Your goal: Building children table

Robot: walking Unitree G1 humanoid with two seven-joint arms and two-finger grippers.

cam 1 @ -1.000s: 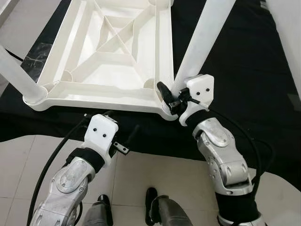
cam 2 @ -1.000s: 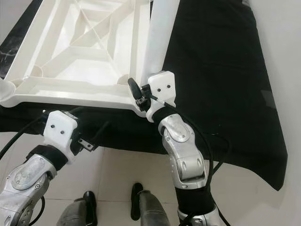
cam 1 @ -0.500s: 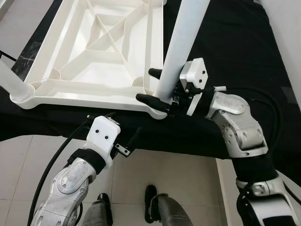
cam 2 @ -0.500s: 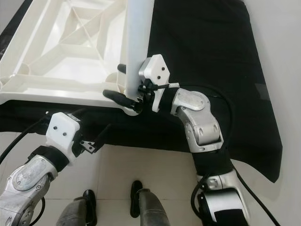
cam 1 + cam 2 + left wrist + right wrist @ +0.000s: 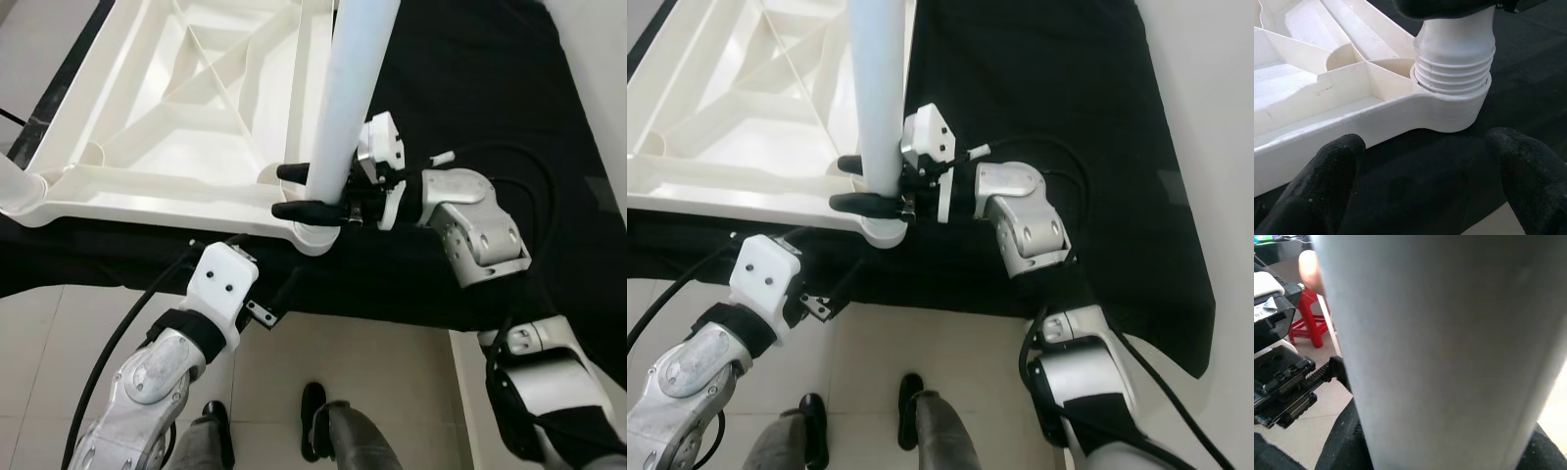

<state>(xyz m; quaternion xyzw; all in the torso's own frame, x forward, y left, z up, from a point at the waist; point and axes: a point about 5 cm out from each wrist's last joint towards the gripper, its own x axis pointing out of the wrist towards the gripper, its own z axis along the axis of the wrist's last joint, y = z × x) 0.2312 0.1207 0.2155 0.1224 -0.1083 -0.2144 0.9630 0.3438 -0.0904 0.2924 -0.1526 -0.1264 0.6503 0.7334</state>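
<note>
Floor (image 5: 392, 392): pale, glossy square tiles with thin grout lines, evenly lit by soft daylight.
Black cloth (image 5: 490, 88): large dark sheet spread flat over the table top, its near edge hanging above the floor, its corner at the right.
Dark marbled tile strip (image 5: 49, 108): beside the cloth's left edge.
Red plastic stool (image 5: 1305, 323): standing on the tiled floor in the right wrist view.

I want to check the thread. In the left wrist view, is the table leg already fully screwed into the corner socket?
No. Several thread rings of the table leg are exposed above the rim of the corner socket.
</note>
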